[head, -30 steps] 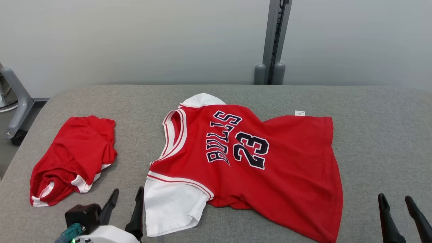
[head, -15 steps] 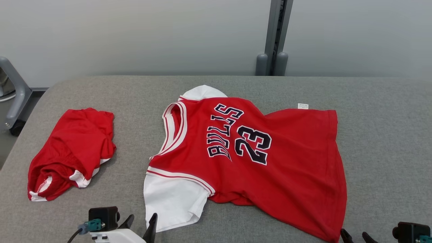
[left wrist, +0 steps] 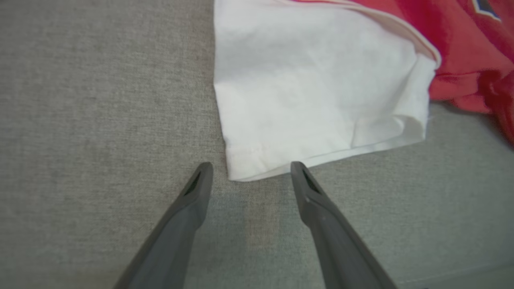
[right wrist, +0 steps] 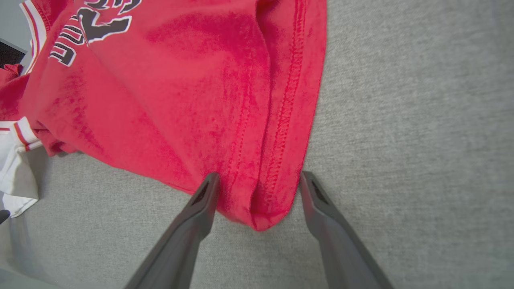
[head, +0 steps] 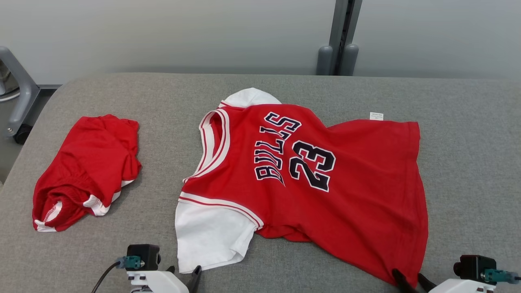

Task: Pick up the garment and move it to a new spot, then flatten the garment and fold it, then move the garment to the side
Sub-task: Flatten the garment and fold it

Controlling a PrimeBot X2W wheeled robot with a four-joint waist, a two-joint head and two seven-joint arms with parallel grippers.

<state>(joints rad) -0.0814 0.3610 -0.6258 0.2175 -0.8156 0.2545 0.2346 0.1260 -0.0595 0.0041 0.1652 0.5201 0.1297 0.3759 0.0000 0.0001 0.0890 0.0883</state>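
Both spread, left end effector (left wrist: 251,168) at sleeve (left wrist: 313,88), right end effector (right wrist: 259,178) apparently straddling hem (right wrist: 289,100)

My left gripper (left wrist: 251,164): two long fingers (left wrist: 176,233), dark grey, matte, tapering to blunt points, each w/ a narrow recessed slot just behind the tip on the inner face. Right gripper (right wrist: 259,174): same build, same slots.

Head view, 7 o'clock: my left wrist shell (head: 158,281) is glossy white & rounded. At its 11 o'clock sits a blk, squarish left cam box (head: 143,251) w/ a teal left plug (head: 132,262) at its 7 o'clock, and a thin dark cable (head: 106,272) curves off that.

5 o'clock: right wrist shell (head: 460,287) is white too, w/ a blk right cam box (head: 472,266) at its 1 o'clock and a teal right plug (head: 494,275) at the box's 4 o'clock.
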